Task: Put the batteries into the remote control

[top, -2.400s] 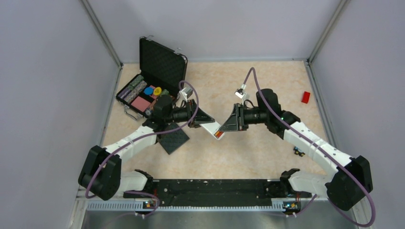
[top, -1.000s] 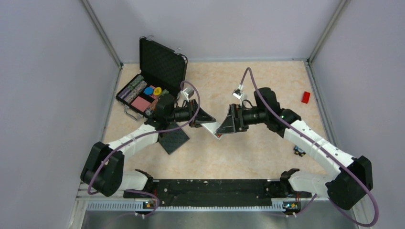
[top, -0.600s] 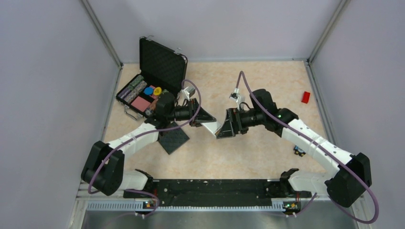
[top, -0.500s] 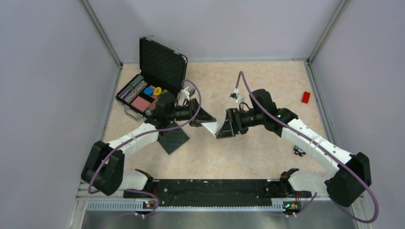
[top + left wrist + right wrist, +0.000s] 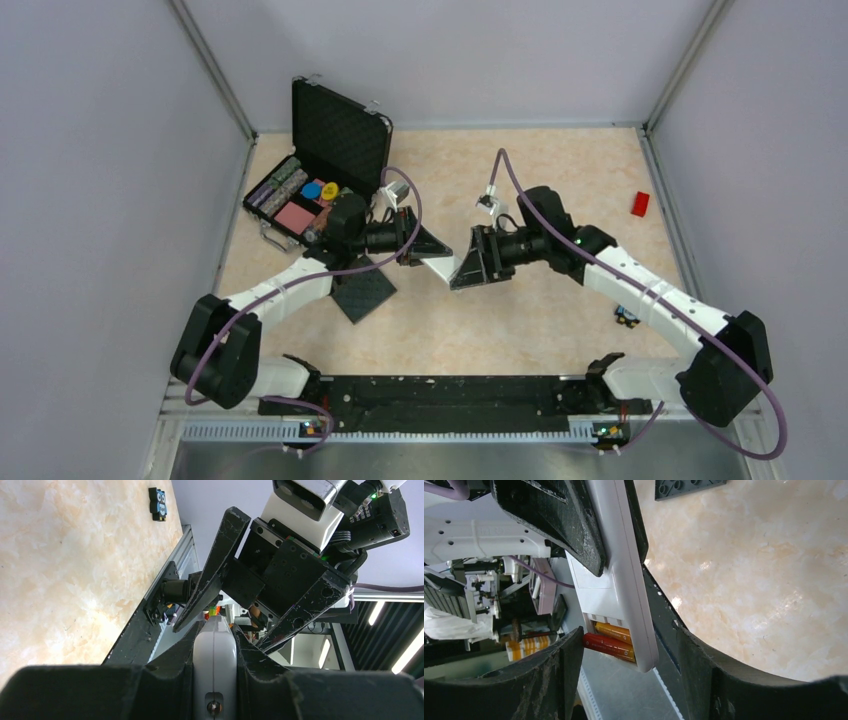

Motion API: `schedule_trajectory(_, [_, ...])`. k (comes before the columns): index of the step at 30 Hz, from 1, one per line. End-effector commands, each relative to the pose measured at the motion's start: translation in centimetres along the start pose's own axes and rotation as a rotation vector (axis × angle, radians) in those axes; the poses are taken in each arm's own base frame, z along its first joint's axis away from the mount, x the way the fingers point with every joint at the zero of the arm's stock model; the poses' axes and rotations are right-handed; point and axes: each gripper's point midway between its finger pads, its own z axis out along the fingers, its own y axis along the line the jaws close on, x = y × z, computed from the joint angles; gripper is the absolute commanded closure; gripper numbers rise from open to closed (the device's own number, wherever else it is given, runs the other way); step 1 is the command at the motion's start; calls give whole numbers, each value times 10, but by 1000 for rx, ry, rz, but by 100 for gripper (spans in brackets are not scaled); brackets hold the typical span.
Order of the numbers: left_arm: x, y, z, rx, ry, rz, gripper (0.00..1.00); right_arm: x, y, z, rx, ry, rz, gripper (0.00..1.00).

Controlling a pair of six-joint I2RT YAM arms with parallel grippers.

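Remote: the remote control (image 5: 616, 587) is held up off the table, one end clamped between the pressed-in jaws of the left gripper (image 5: 418, 245)
Done: both batteries (image 5: 614, 629) lie side by side in the open slot at the remote's free end
Right gripper: the right gripper (image 5: 462, 272) straddles that same free end, jaws spread to either side of the remote. One fingertip (image 5: 574, 645) touches the red battery (image 5: 606, 646) and the other finger stands clear of the remote's opposite face; they are not squeezing
Left to do: the red battery seems to stand a little prouder of the remote than its orange neighbour, so it probably needs pressing home; the slot is uncovered and I see no cover in any view
Hidden: the slot's contacts and the batteries' inner ends sit behind the remote's wall; the top view shows only a white sliver of remote between the two grippers — no batteries; the left wrist view catches just the remote's narrow edge, so the slot is out of its sight
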Motion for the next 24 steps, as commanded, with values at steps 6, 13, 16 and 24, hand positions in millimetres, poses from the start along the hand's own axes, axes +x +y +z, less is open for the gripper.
schedule_trajectory(6, [4, -24, -4, 68, 57, 92, 100, -9, -2, -2, -28, -31, 39, 39])
schedule_trajectory(13, [3, -24, -6, 65, 62, 90, 100, -12, -2, -8, -53, -35, 40, 41])
schedule_trajectory(16, [3, -24, -6, 64, 65, 90, 100, -14, -5, -10, -51, -44, 40, 42])
schedule_trajectory(24, [3, -25, -6, 68, 79, 89, 100, -12, -12, -7, -34, -26, 36, 49])
